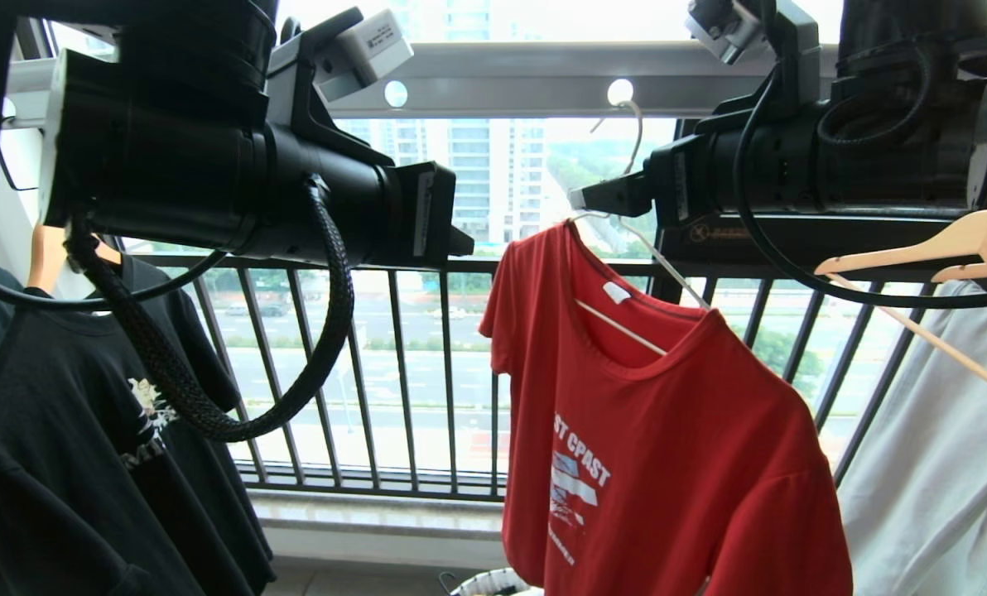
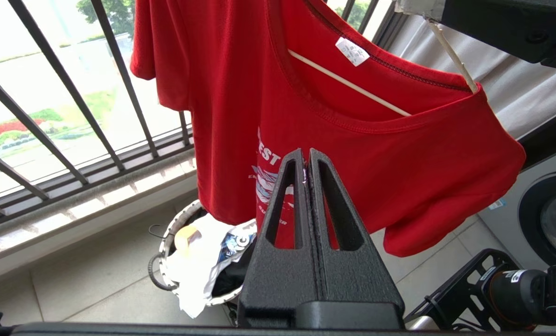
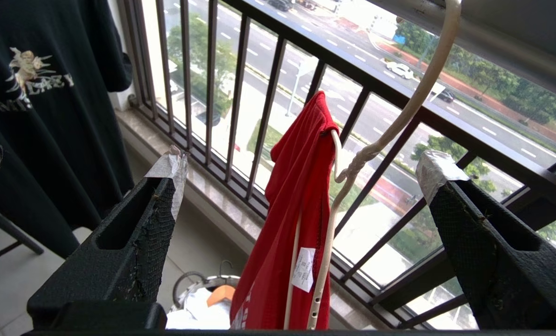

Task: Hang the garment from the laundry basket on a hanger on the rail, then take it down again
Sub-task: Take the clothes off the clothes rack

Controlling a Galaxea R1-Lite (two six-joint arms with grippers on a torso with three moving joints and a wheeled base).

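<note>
The red short-sleeved T-shirt [image 1: 659,430], a matte knit fabric with a stitched neckband, a small white neck tag and white "WEST COAST" lettering over a striped graphic, hangs on the thin whitish wire hanger [image 1: 655,265], whose slim curved hook sits in a round hole of the long pale grey metal rail [image 1: 527,79] overhead. The shirt hangs slightly askew (its left shoulder is bunched high against the hanger's neck, its right shoulder slopes lower). The right gripper [image 3: 301,172], black textured plastic with pale taped fingertips [image 3: 173,163], stands wide apart on either side of the hanger's neck, holding nothing; in the head view it reaches in from the right at hook height. The left gripper [image 2: 307,156] has its two black wedge-shaped fingers pressed together with nothing between them, raised at the left and pointed at the shirt's chest. Left of the red shirt hangs a black printed T-shirt [image 1: 88,447]; at the far right, a pale grey garment [image 1: 949,447] on a light wooden hanger [image 1: 957,244]. Beyond is a dark barred window railing [image 1: 394,372] over a pale stone sill. On the tiled floor [image 2: 96,289] below the shirt stands the small round laundry basket [image 2: 170,242] with white woven rim, holding crumpled white and dark cloth.
</note>
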